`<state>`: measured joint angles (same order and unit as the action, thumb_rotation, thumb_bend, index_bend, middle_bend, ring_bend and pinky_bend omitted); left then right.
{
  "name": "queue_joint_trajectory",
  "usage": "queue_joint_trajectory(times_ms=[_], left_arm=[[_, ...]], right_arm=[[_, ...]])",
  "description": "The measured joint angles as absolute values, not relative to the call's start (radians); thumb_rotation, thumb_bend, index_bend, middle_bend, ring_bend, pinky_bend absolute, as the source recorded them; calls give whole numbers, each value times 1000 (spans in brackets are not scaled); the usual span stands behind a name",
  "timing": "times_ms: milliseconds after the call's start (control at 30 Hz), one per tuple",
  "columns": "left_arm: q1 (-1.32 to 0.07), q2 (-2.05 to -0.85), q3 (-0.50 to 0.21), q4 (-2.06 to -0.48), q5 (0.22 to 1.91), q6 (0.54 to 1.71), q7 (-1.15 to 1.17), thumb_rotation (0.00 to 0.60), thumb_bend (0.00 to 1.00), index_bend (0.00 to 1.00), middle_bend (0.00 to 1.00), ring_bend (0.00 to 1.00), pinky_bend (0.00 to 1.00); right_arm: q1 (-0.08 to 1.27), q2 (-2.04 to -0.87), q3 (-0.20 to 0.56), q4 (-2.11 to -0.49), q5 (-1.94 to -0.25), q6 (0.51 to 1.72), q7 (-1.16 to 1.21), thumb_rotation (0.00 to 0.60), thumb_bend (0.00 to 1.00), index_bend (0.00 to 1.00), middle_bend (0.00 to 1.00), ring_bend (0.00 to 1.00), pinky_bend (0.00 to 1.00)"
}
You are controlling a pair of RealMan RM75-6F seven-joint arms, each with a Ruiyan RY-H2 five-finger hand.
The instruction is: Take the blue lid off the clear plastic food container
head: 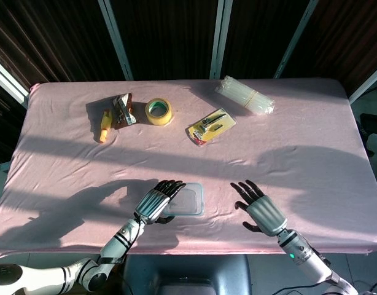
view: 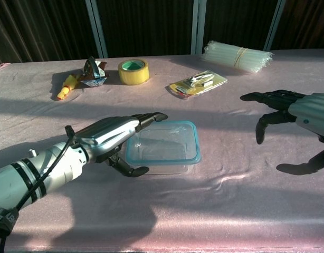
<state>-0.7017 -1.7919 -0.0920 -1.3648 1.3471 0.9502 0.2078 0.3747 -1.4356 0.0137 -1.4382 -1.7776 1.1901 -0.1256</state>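
Pink cloth covers the tabletop (head: 311, 141), with dark panels behind it and both robot hands low in the frame.

Lower centre in the head view sits the clear plastic food container (view: 163, 164) with its blue lid (head: 186, 201) on top. The left hand (head: 155, 204) lies at the container's left edge, fingers (view: 149, 118) stretched flat over the lid's left part and the thumb curled below at the near side; whether they press the lid cannot be told. The right hand (head: 261, 210) hovers to the right of the container, apart from it, fingers spread and holding nothing. Across the upper part of the frame lie a yellow roll of tape (head: 158, 111), a yellow carded tool pack (head: 211, 125), a bundle of clear sticks (head: 245, 95) and a small yellow and brown clutter (head: 116, 113) at upper left.
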Motion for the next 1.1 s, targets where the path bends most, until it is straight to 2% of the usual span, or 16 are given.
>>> queue_joint_trajectory(times_ms=[267, 1100], left_arm=[[-701, -1778, -95, -1383, 1328, 945, 222, 600, 295, 0, 362, 356, 382], [-699, -1759, -90, -1405, 1310, 945, 240, 600, 295, 0, 360, 356, 378]], right_arm=[[436, -1561, 25, -1343, -1812, 1231, -55, 600, 370, 615, 109, 0, 0], [542, -1707, 53, -1333, -1700, 1113, -221, 600, 392, 652, 119, 0, 0]])
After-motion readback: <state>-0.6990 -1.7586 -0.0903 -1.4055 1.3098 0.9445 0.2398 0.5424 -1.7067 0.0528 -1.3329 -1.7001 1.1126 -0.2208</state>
